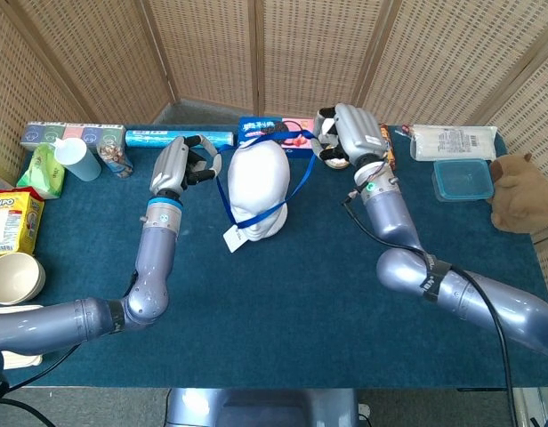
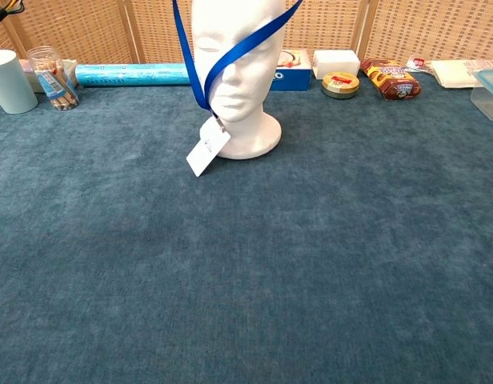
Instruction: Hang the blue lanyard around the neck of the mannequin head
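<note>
I hold the blue lanyard (image 1: 256, 210) stretched open over the white mannequin head (image 1: 256, 189) at the back of the blue worktop (image 1: 292, 294), my left hand (image 1: 179, 165) pinching one side of the strap in curled fingers and my right hand (image 1: 347, 132) gripping the other side beyond the crown. By my reckoning the job is roughly half done: the front of the loop already crosses the face and dips toward the chin, with the white badge (image 2: 207, 149) dangling beside the base, but the rear of the strap sits high, level with the top of the head, and has not dropped behind the neck. What is left, as I judge it, is lowering both sides past the widest part of the head and letting go. The head view alone shows both hands and the strap running behind the crown across a blue box (image 1: 272, 131) to the right hand; the chest view cuts off the hands entirely, yet gives the only clear look at the strap running diagonally across the face and the badge hanging tilted just above the worktop. From neither view can I tell how firmly the right fingers clamp the strap.
</note>
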You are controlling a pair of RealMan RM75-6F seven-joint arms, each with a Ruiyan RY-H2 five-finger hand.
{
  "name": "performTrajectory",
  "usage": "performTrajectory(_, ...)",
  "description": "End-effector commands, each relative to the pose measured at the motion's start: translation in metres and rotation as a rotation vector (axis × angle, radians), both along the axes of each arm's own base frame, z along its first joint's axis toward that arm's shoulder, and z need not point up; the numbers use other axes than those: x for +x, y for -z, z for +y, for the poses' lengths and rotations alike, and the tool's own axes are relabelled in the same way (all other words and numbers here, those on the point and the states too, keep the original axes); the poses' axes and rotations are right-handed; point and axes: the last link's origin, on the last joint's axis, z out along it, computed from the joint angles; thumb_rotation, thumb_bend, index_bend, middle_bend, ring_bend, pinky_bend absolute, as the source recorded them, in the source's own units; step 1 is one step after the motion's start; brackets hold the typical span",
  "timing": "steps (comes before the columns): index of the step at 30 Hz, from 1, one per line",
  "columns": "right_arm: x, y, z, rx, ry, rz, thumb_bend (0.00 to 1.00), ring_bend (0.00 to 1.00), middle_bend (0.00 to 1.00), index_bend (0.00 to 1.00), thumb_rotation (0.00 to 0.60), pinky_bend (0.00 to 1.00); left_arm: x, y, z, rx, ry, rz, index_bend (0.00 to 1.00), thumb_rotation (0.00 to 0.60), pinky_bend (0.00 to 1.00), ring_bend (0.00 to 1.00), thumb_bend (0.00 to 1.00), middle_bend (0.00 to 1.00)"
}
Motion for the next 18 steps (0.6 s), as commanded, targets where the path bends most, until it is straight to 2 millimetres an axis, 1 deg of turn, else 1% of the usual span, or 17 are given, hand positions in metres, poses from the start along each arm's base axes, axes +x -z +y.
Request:
performTrajectory(1, 0.0054, 0.0007, -0.0020, -0.012, -0.007, 0.015, 0.50, 1.00, 1.00, 0.67, 0.600, 1.00, 0.0006, -0.0001, 0.0006, 0.003, -0.002, 0.002, 0.62, 0.567, 1.00, 1.00, 0.43, 1.00)
performTrajectory(5, 0.0089, -0.0014, -0.0048, -0.033, -0.009, 0.035, 0.49, 1.00, 0.99, 0.66, 0.600, 1.00, 0.0004, -0.0004, 0.0012, 0.008, -0.004, 0.009, 0.62, 0.566, 1.00, 1.00, 0.43, 1.00)
performTrajectory(8, 0.0088, -0.0018, -0.0063, -0.038, -0.006, 0.055, 0.49, 1.00, 0.96, 0.64, 0.600, 1.00, -0.0003, -0.0001, 0.0014, 0.007, -0.005, 0.012, 0.62, 0.563, 1.00, 1.00, 0.43, 1.00)
performTrajectory(11, 0.0073, -0.0020, -0.0073, -0.039, -0.008, 0.082, 0.49, 0.98, 0.88, 0.59, 0.600, 0.99, -0.0001, 0.0001, 0.0003, 0.011, 0.006, 0.013, 0.62, 0.575, 1.00, 1.00, 0.41, 1.00)
performTrajectory(12, 0.0065, -0.0019, -0.0074, -0.034, -0.008, 0.083, 0.49, 0.93, 0.83, 0.57, 0.600, 0.95, 0.0000, 0.0005, -0.0010, 0.010, 0.011, 0.009, 0.61, 0.572, 1.00, 0.98, 0.39, 0.97)
performTrajectory(14, 0.0050, -0.0015, -0.0078, -0.021, -0.003, 0.087, 0.48, 0.83, 0.74, 0.51, 0.600, 0.86, -0.0001, 0.0010, -0.0032, 0.002, 0.022, 0.008, 0.54, 0.550, 0.93, 0.83, 0.36, 0.84)
performTrajectory(15, 0.0042, -0.0013, -0.0081, -0.012, -0.002, 0.093, 0.48, 0.76, 0.67, 0.47, 0.600, 0.80, -0.0001, 0.0010, -0.0044, -0.004, 0.029, 0.008, 0.45, 0.536, 0.83, 0.69, 0.33, 0.71)
performTrajectory(16, 0.0037, -0.0009, -0.0081, -0.003, -0.001, 0.096, 0.46, 0.68, 0.60, 0.42, 0.584, 0.73, -0.0001, 0.0007, -0.0052, -0.008, 0.034, 0.007, 0.34, 0.531, 0.69, 0.53, 0.31, 0.58)
performTrajectory(17, 0.0034, -0.0008, -0.0080, 0.007, -0.001, 0.098, 0.45, 0.62, 0.55, 0.38, 0.571, 0.68, -0.0004, 0.0001, -0.0057, -0.010, 0.038, 0.009, 0.28, 0.529, 0.59, 0.43, 0.29, 0.50)
performTrajectory(18, 0.0031, -0.0007, -0.0079, 0.018, -0.002, 0.098, 0.42, 0.53, 0.47, 0.33, 0.545, 0.59, -0.0009, -0.0006, -0.0060, -0.011, 0.041, 0.011, 0.19, 0.530, 0.47, 0.30, 0.26, 0.38)
